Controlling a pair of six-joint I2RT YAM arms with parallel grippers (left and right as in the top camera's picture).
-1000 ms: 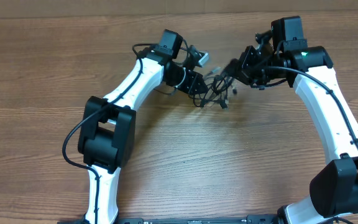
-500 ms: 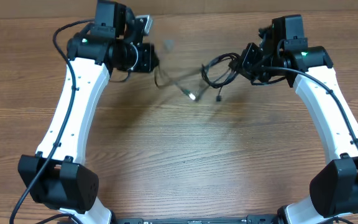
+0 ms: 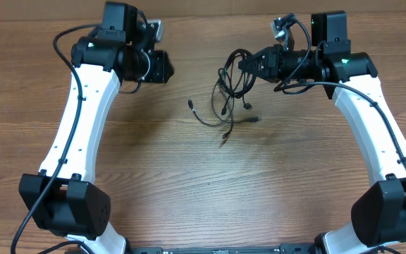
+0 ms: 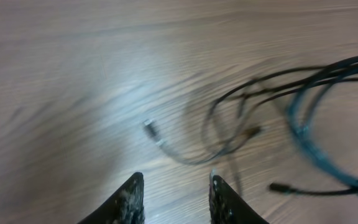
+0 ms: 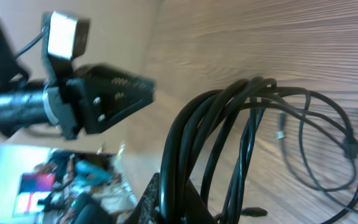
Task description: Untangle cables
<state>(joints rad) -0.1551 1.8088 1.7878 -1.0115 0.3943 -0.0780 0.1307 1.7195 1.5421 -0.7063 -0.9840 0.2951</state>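
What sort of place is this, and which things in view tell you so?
Probably a robotics lab or test bench: two white-and-black robot arms stand at a wood-grain table with a tangle of thin black cables, and the right wrist view catches blurred clutter beyond the table's edge.

worktop (image 3: 203, 190): wood-look, brown grain, smooth, soft sheen where the light falls
cables (image 5: 191, 127): thin black sheath, smooth, rubbery-looking, slightly glossy
plug (image 4: 153, 130): small silvery tip, metallic-looking
arms (image 3: 87, 120): white shells, smooth plastic, faint gloss; black matt joints
left gripper (image 4: 175, 182): black fingers, matt, rough and scuffed with pale specks
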